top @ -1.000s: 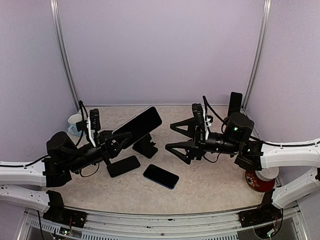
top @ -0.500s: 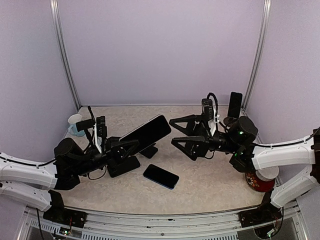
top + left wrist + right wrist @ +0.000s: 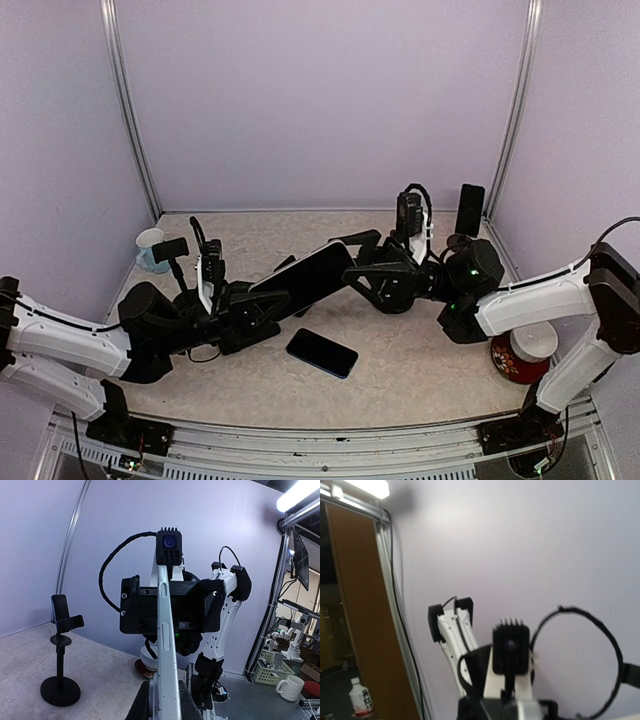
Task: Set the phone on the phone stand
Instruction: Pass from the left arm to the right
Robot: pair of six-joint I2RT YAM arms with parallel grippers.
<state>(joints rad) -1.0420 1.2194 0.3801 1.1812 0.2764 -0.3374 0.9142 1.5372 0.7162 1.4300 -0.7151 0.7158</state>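
Phone (image 3: 305,281) gripped by left fingers (image 3: 141,709), right fingers (image 3: 362,239) wide at its tip, 2nd phone (image 3: 322,353) beneath.

The right wrist view is blurred throughout. In the left wrist view the bottom edge cuts off the lower end of the phone (image 3: 166,650) and most of the left claw (image 3: 163,711) gripping it.

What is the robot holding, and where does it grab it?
The left gripper holds the phone by its lower end. The right gripper has its jaws open around the top end, holding nothing.
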